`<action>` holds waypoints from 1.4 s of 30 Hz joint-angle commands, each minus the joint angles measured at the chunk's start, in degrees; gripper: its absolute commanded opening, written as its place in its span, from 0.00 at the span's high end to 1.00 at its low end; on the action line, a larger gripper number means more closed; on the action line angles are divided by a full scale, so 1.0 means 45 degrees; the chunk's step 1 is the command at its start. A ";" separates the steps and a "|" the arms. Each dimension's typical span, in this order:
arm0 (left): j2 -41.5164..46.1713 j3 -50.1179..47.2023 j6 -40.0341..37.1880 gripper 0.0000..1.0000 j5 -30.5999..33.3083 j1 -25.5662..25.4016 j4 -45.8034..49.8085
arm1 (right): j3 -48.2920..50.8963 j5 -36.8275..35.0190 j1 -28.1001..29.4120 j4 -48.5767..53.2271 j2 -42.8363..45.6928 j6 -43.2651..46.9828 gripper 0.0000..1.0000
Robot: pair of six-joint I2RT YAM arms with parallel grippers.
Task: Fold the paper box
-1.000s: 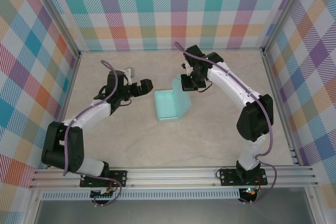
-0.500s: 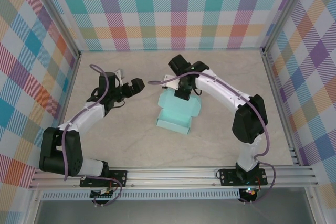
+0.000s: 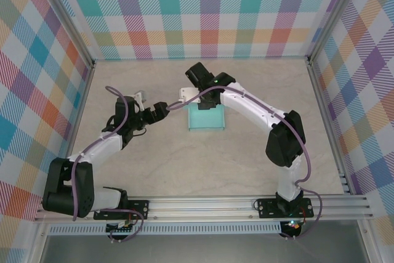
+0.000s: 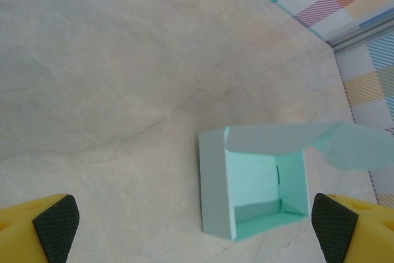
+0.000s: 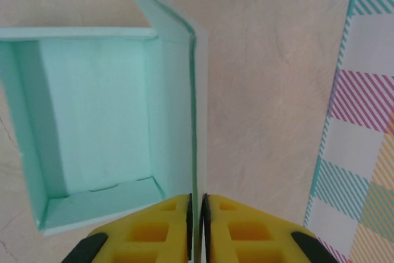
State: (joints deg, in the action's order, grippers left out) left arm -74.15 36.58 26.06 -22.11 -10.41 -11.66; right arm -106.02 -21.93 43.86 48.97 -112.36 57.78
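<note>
paper box (image 5: 92, 109): thin mint card, open rectangular shell | table (image 4: 111, 90): marbled beige

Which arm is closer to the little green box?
Right. The right end effector pinches the raised lid of the box. The left end effector hangs open off to the box's left, not touching it.

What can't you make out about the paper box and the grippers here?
Right wrist view: fingers of the right gripper hide the stretch of paper box lid they pinch.
Top view: the right arm covers the box's far edge.
Left wrist view: the box's flap is blurred and cut off by the right edge.
</note>
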 commanded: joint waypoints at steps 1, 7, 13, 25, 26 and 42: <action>0.0559 -0.0628 -0.1167 0.01 0.0331 -0.0439 -0.1153 | -0.0514 -0.0139 0.0081 -0.0080 -0.0106 0.0130 0.76; 0.0338 -0.0460 -0.2454 0.05 0.0596 -0.1109 -0.1021 | -0.0460 0.1989 -0.0519 -0.0121 0.1500 -0.3581 0.39; -0.0312 0.0450 -0.3606 0.09 0.1468 -0.1977 -0.1153 | 0.1867 0.5747 -0.3829 -0.1621 0.4310 -0.9914 0.35; -0.2630 0.2706 -0.1510 0.09 0.0135 -0.1717 -0.1671 | 0.7155 1.6202 -0.9970 -0.5711 0.3650 -1.9597 0.31; -0.2723 0.2879 -0.0912 0.08 -0.0431 -0.1441 -0.1815 | 0.7231 1.6436 -0.9938 -0.5884 0.3354 -1.9941 0.31; -0.6608 0.6386 0.6782 0.00 -0.5003 0.0500 0.1690 | 0.5680 1.7778 -0.9568 -0.7072 0.0146 -2.4136 0.28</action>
State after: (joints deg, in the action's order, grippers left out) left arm -101.51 64.25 48.23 -37.67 -8.49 -7.51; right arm -78.65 54.96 0.27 18.52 -109.54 -45.34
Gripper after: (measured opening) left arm 0.985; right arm 0.722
